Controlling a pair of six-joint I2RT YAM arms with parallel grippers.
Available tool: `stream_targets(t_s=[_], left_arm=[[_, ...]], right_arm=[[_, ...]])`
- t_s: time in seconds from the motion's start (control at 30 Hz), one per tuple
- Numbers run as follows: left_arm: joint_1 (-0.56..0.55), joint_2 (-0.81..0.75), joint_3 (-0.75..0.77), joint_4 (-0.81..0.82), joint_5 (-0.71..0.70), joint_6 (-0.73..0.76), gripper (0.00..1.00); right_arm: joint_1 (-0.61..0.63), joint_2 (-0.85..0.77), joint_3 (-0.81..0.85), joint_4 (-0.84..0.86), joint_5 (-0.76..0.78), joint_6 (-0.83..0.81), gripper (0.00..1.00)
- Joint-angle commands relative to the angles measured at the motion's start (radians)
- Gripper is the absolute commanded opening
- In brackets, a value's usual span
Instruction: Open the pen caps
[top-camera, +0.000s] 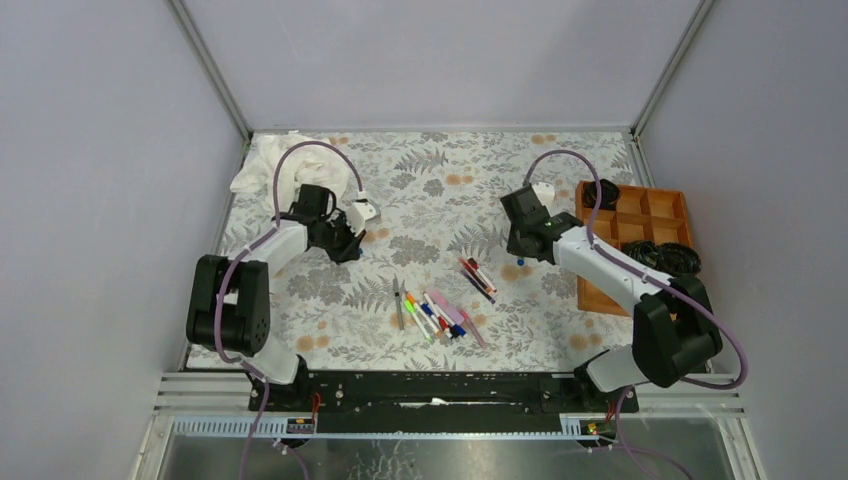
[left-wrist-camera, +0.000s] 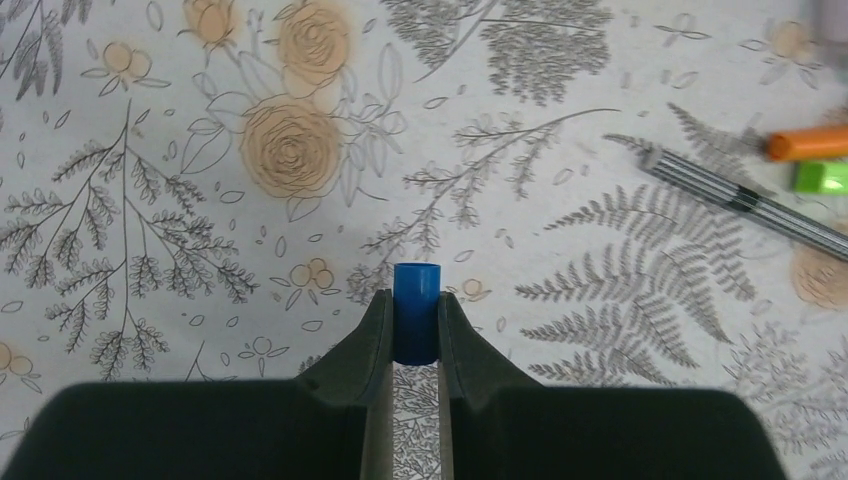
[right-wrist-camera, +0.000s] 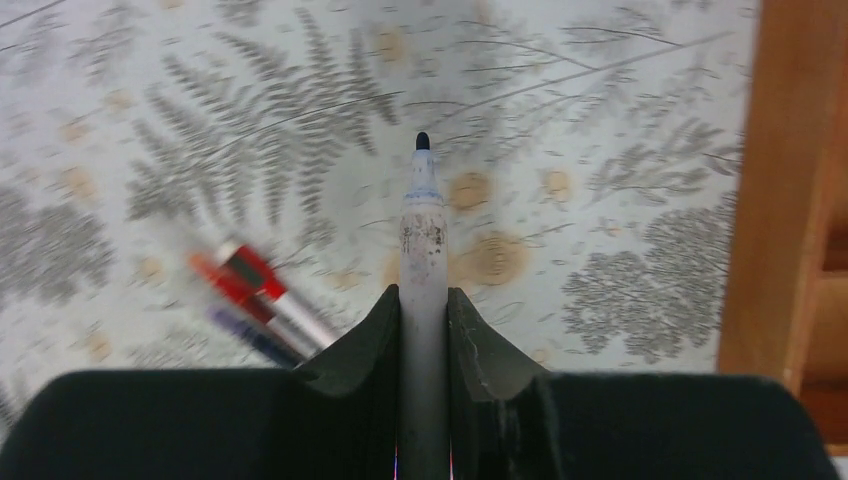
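**Item 1, left end effector**: you are clenching a blue pen cap between both fingers, its open mouth pointing outward, over the desk toward the left edge. The cap is off its pen, so the pull looks complete.

**Item 2, right end effector**: you are grasping a white pen by the barrel, bare dark tip projecting forward, beside the wooden tray at the right edge. The two arms are standing well apart, probably to separate the pair.

**Item 3, other pens**: these are lying bunched toward the middle of the near edge, likely awaiting their turn.

White arms with black joints (purple cables); dark tool fingers.
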Motion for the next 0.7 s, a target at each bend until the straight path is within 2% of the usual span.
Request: stream_targets(t_s=[0.0, 0.23, 0.3, 0.53, 0.67], left_arm=[[0.004, 0.030, 0.002, 0.149, -0.093, -0.096, 0.00], [0.002, 0.092, -0.009, 0.197, -0.147, -0.142, 0.00], [0.003, 0.105, 0.001, 0.188, -0.160, -0.146, 0.00], [0.001, 0.142, 0.023, 0.162, -0.192, -0.136, 0.19], [-0.002, 0.159, 0.029, 0.145, -0.199, -0.123, 0.27]], right_arm=[[0.007, 0.038, -0.026, 0.062, 0.289, 0.068, 0.00], [0.006, 0.197, 0.024, 0.097, 0.322, 0.055, 0.01], [0.007, 0.229, 0.021, 0.099, 0.323, 0.068, 0.07], [0.006, 0.256, -0.047, 0.128, 0.255, 0.109, 0.28], [0.006, 0.241, -0.080, 0.136, 0.226, 0.125, 0.35]])
